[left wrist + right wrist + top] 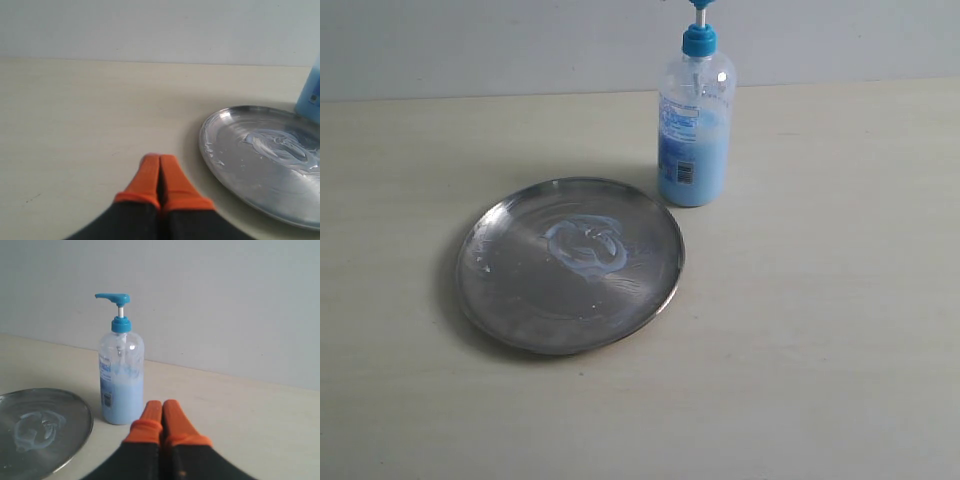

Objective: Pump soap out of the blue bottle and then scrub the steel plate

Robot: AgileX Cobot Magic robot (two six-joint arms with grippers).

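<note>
left gripper [159,159], right gripper [161,403]: my fingers pressed together, empty.
soap [585,246]: swirled mid steel plate [525,305] (edges mostly bare).
scrub: I'd circle outward.

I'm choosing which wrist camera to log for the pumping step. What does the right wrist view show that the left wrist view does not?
Right wrist only: the right gripper, shut, and the whole bottle with its pump head. Left wrist only: the left gripper, shut; of the bottle, just a blue sliver. Both: the plate with its soap smear, on the table.
</note>
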